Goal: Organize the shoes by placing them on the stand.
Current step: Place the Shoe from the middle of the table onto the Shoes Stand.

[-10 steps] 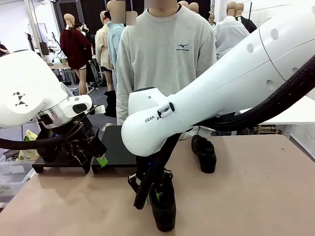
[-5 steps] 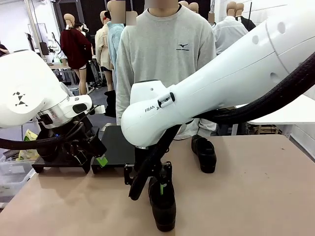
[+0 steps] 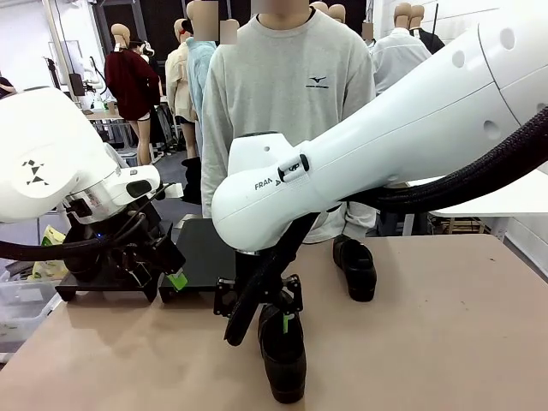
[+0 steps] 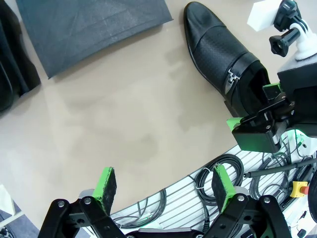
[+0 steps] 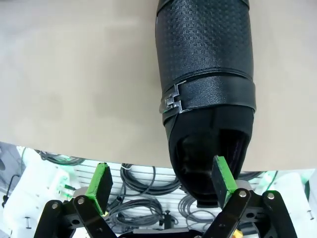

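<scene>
A black glossy shoe [image 3: 283,364] lies on the tan table near the front edge, toe pointing away in the right wrist view [image 5: 205,74]. My right gripper [image 3: 261,325] hovers just over its heel, open. In the right wrist view [image 5: 162,176] one green pad [image 5: 223,174] stands at the heel opening and the other is off to the side. A second shoe [image 3: 355,267] rests farther back on the right. The black stand [image 3: 204,253] sits at the back left. My left gripper [image 3: 158,278] hangs open in front of it, with nothing between its fingers [image 4: 163,181].
A person in a grey sweatshirt [image 3: 287,111] stands at the table's far side. In the left wrist view the near shoe [image 4: 223,54], my right gripper [image 4: 262,129] and the stand's flat top [image 4: 89,29] appear. Cables hang below the table's front edge [image 5: 138,163].
My right gripper has opened, let go of the near shoe's heel, and lifted slightly. The shoe stays on the table. The left arm has not moved.
</scene>
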`<state>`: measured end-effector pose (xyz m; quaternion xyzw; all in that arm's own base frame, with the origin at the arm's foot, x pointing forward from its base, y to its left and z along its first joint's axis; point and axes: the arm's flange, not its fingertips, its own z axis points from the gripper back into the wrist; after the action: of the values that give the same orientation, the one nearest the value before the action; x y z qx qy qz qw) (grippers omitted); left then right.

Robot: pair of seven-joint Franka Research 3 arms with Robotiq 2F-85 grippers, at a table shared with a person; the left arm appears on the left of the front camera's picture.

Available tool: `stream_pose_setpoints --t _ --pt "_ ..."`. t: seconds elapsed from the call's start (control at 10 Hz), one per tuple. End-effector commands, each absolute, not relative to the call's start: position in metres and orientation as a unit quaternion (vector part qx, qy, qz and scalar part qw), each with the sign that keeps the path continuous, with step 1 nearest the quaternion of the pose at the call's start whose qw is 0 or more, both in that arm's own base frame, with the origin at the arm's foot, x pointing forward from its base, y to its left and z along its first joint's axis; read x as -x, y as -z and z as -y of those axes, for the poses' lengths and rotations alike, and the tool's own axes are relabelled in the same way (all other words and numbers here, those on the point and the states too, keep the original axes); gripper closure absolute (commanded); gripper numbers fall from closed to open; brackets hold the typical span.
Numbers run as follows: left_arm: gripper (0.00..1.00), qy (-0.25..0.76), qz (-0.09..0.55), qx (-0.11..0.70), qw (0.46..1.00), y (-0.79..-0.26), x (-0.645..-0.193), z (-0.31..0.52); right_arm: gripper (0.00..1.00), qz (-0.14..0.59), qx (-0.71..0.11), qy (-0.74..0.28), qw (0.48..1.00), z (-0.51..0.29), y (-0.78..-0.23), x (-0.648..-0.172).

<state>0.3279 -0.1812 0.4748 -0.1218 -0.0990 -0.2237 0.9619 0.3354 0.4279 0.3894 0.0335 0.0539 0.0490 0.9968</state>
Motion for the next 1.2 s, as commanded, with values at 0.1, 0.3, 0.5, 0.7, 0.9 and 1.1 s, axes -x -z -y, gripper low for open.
stream_pose_setpoints --t 0.1,0.3,0.5,0.7,0.9,1.1 --pt "0.0 0.222 0.098 0.125 0.962 -0.474 -0.328 0.18 0.0 -0.053 -0.034 -0.051 0.997 -0.428 -0.39 -0.335" --pt "0.0 0.222 0.098 0.125 0.962 -0.474 -0.328 0.18 0.0 -0.042 -0.028 -0.053 0.997 -0.406 -0.412 -0.338" --pt "0.0 0.222 0.098 0.125 0.962 -0.474 -0.328 0.18 0.0 -0.031 -0.058 -0.057 0.996 -0.365 -0.443 -0.345" --pt "0.0 0.222 0.098 0.125 0.962 -0.474 -0.328 0.18 0.0 -0.043 -0.066 -0.079 0.994 -0.318 -0.457 -0.359" --pt "0.0 0.222 0.098 0.125 0.962 -0.474 -0.328 0.18 0.0 -0.06 -0.063 -0.059 0.994 -0.254 -0.456 -0.37" --pt "0.0 0.222 0.098 0.125 0.962 -0.474 -0.328 0.18 0.0 -0.061 -0.097 -0.035 0.993 -0.203 -0.451 -0.362"
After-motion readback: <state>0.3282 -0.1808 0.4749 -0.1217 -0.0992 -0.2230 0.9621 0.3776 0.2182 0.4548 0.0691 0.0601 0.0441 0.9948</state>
